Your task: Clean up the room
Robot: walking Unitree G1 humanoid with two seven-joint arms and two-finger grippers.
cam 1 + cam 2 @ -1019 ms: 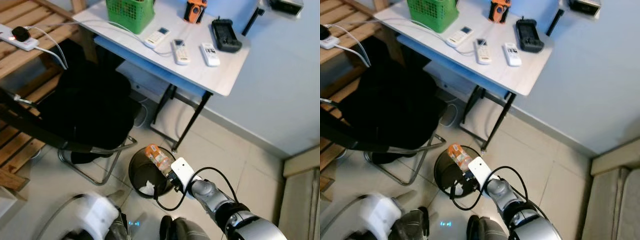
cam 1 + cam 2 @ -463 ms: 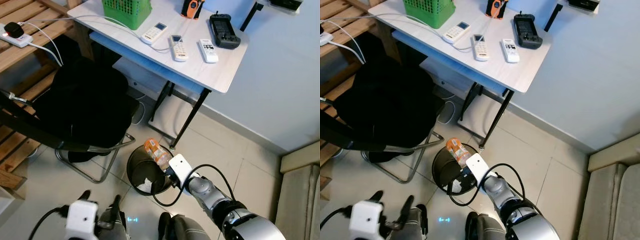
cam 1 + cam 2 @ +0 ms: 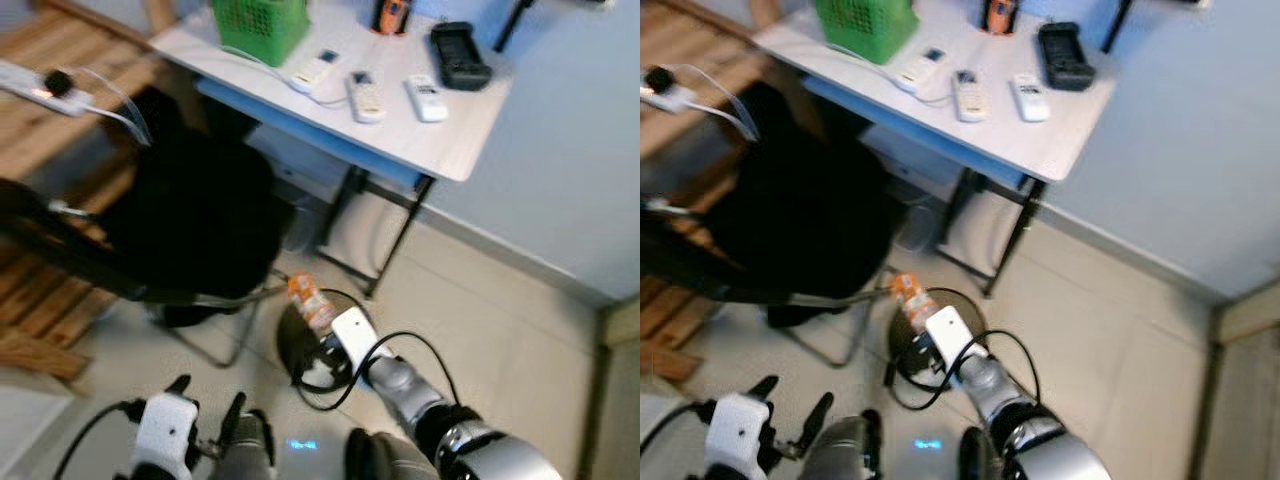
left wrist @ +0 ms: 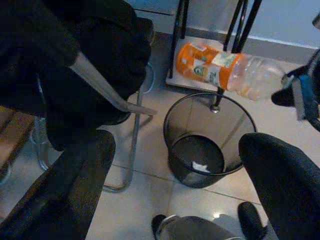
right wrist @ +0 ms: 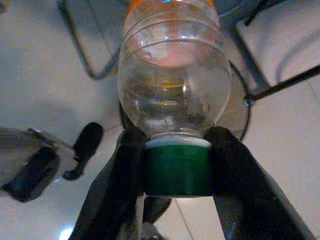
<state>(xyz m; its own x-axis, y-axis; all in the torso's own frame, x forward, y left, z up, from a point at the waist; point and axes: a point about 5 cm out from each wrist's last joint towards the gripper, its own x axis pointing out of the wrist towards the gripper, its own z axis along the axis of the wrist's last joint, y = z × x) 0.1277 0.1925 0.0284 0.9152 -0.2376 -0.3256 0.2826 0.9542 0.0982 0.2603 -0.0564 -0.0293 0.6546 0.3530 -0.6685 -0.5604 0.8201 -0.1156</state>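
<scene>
Right pincer (image 5: 177,172) clamps bottle (image 4: 227,70) over bin (image 4: 210,145) beside chair (image 3: 190,220), in front of table (image 3: 440,150).

The right arm (image 3: 430,420) reaches forward and down, its right gripper (image 5: 177,172) with jaws clamped on a green cap. The left gripper (image 3: 205,410) hangs low by the body, its two fingers (image 4: 280,185) spread apart

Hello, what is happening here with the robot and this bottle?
The robot is tidying up. Its right claw is shut on the green cap of an empty plastic bottle with an orange label, holding it over a black mesh waste bin on the tiled floor, beside a black chair. The bottle is not yet dropped. The left claw is open, near the body.
</scene>
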